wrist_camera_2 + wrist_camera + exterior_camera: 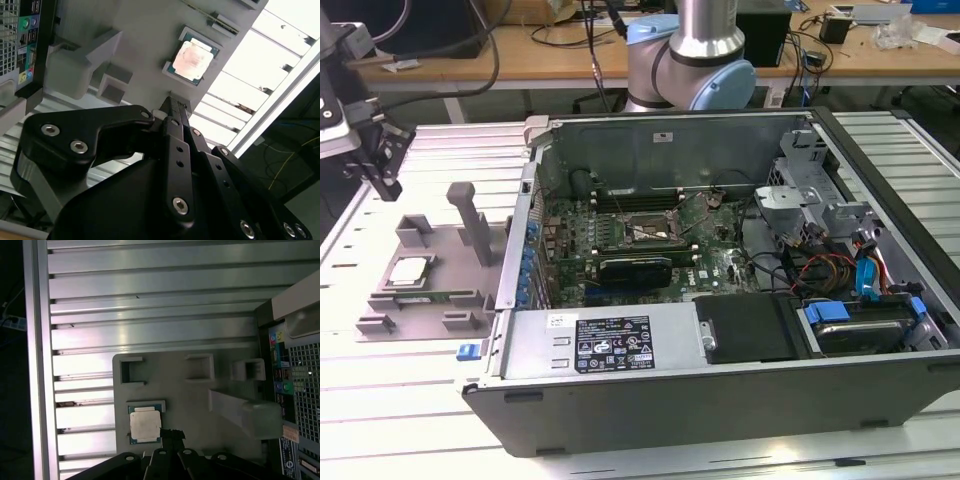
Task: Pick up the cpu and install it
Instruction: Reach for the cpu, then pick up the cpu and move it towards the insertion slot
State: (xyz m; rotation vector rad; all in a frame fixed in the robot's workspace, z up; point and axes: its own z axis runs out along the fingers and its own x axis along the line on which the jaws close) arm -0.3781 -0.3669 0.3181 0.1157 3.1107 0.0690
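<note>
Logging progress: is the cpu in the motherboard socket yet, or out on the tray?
Out. The cpu lies flat in its recess on the grey tray, outside the computer case.

A ribbed aluminium table [400, 410] is pictured carrying two items. An open computer case [670, 400] is laid on its side across the middle and the exterior view's right of the surface. A grey plastic tray with upright posts [445, 240] is set flat just beside the case, on the exterior view's left; whether the two touch cannot be told. Bare slats are left exposed around the tray's other sides.
</note>
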